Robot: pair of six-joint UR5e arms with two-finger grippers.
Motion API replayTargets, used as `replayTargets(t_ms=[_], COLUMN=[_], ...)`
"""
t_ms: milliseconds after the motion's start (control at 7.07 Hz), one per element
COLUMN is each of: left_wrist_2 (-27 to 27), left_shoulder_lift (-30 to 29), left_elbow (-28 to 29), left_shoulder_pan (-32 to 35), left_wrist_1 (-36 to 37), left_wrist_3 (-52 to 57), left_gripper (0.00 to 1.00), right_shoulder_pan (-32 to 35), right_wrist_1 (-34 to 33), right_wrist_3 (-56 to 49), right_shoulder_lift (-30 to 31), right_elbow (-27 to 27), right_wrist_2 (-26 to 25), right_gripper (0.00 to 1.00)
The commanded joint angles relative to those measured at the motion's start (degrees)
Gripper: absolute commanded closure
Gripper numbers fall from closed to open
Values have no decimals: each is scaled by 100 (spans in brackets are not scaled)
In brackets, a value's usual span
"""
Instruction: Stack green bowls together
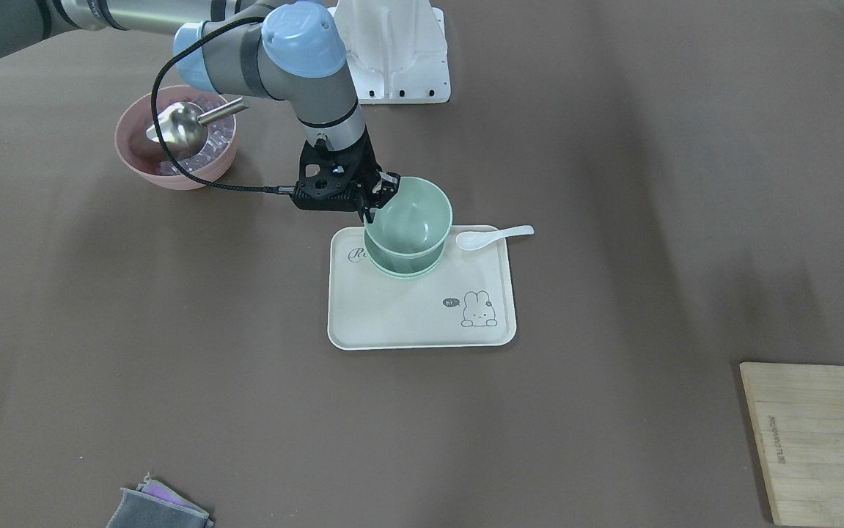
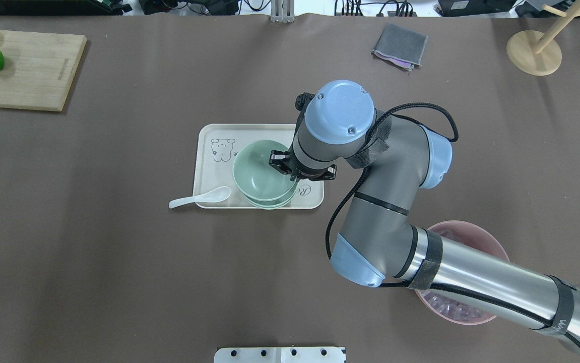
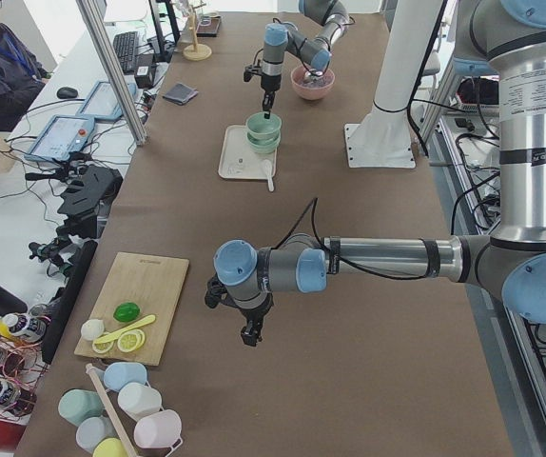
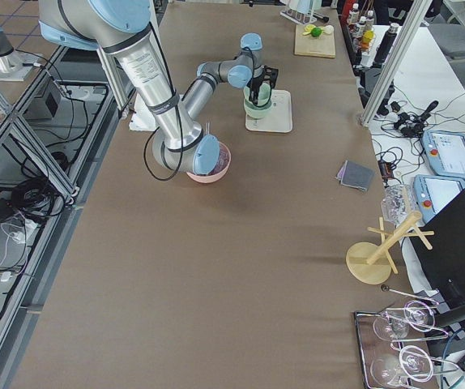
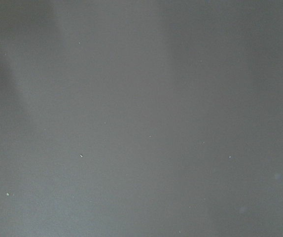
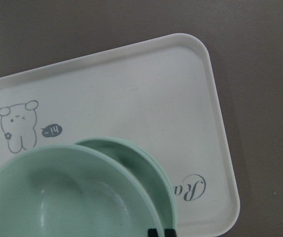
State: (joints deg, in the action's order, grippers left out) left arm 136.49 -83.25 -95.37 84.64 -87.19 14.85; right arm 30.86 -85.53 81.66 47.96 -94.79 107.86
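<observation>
My right gripper [image 1: 378, 199] is shut on the near rim of a pale green bowl [image 1: 411, 216] and holds it slightly tilted just over two nested green bowls [image 1: 403, 268] on the cream tray [image 1: 422, 323]. I cannot tell if the held bowl touches them. In the overhead view the held bowl [image 2: 258, 171] covers the stack [image 2: 269, 204]. In the right wrist view the held bowl [image 6: 57, 197] sits left of the lower rim [image 6: 149, 165]. My left gripper [image 3: 251, 335] hangs over bare table; it is open.
A white spoon [image 1: 495, 236] lies across the tray's edge. A pink bowl [image 1: 176, 172] with a metal scoop [image 1: 187, 123] stands under my right arm. A cutting board [image 2: 27, 70] with fruit, a grey cloth [image 2: 399, 46] and a wooden stand [image 2: 534, 53] lie far off.
</observation>
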Motion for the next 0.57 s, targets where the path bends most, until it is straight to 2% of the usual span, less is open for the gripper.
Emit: replayTargets(t_ms=[0,424], left_wrist_2=[0,0], left_shoulder_lift=[-7,-7], left_elbow=[1,1], left_shoulder_pan=[0,0], left_wrist_1=[0,-9], left_wrist_3=[0,0], left_gripper=[1,1], right_shoulder_pan=[7,-1], right_wrist_1=[19,28], right_wrist_3=[-19,-37], right_shoulder_lift=[-6,-15], right_elbow=[101,197], right_wrist_2=[-2,-2], right_gripper=[100,100])
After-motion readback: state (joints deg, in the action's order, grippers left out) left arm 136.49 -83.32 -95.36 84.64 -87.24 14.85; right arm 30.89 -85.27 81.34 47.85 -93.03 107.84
